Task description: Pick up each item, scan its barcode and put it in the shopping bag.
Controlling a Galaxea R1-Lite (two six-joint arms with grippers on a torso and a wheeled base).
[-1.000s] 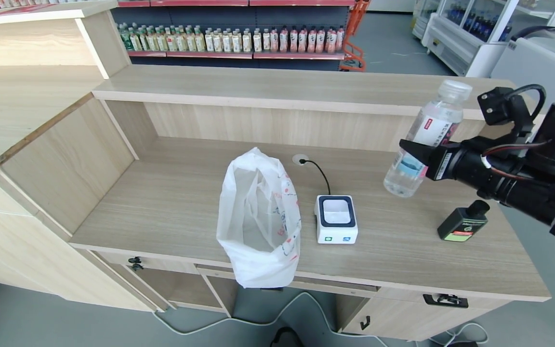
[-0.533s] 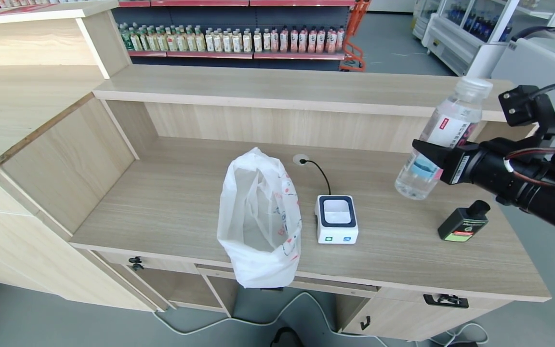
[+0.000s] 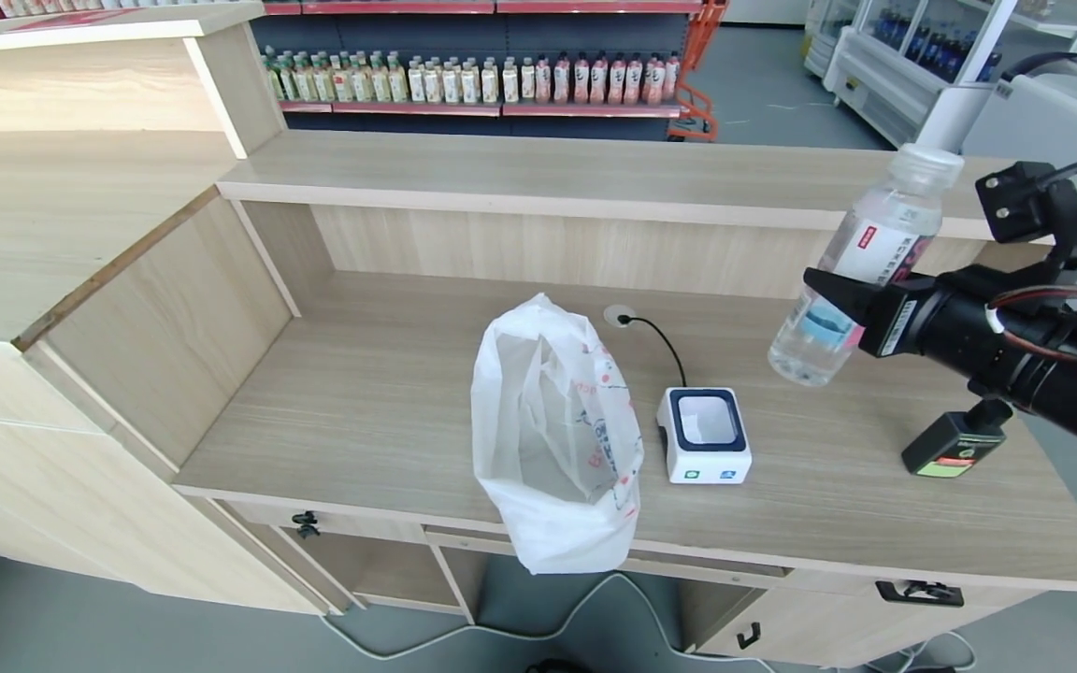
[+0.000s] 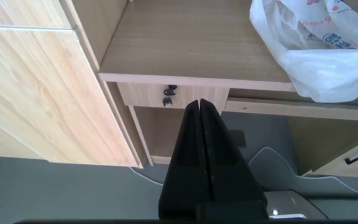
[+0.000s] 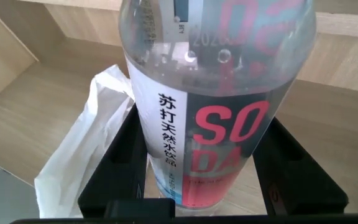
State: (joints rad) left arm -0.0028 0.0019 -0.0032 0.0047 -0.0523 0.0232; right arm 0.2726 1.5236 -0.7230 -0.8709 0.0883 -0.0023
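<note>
Wooden desk (image 3: 389, 411) runs wide below the right jaws, and those jaws are clamped on the clear water bottle (image 3: 861, 266). They grip it around the lower body, and it is tilted with its cap up and its base hanging clear of the desk top. Well off to the left of the right jaws and lower down, the white shopping bag (image 3: 557, 439) stands open at the desk's front edge, its bottom bulging over. Between bag and right jaws, down on the desk, sits the white scanner (image 3: 705, 435), window facing up. Just beneath the right arm lies a small dark bottle (image 3: 954, 447). The left jaws are pressed flat together, gripping nothing, well above desk height in front of the desk's front edge.
</note>
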